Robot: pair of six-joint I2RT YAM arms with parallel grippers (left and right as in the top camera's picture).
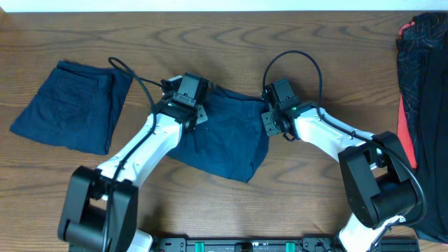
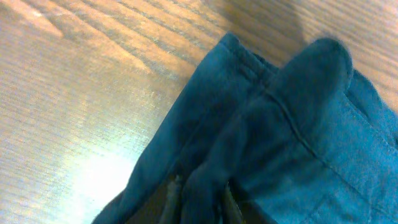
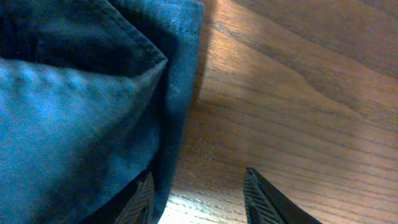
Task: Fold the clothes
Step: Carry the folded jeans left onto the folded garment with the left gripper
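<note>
Overhead: a spread navy garment (image 1: 224, 136) lies mid-tabletop (image 1: 315, 42), with the left end effector (image 1: 189, 98) on its far-left edge and the right end effector (image 1: 275, 108) at its far-right corner. A folded navy garment (image 1: 70, 105) sits well apart to the left, and a black-and-red garment (image 1: 420, 105) lies at the right rim. Left wrist: the fingers (image 2: 171, 199) stand narrowly apart with a ridge of cloth between them; pinching or not, cannot tell. Right wrist: the fingers (image 3: 264, 199) are spread over bare wood, the hem against one of them.
</note>
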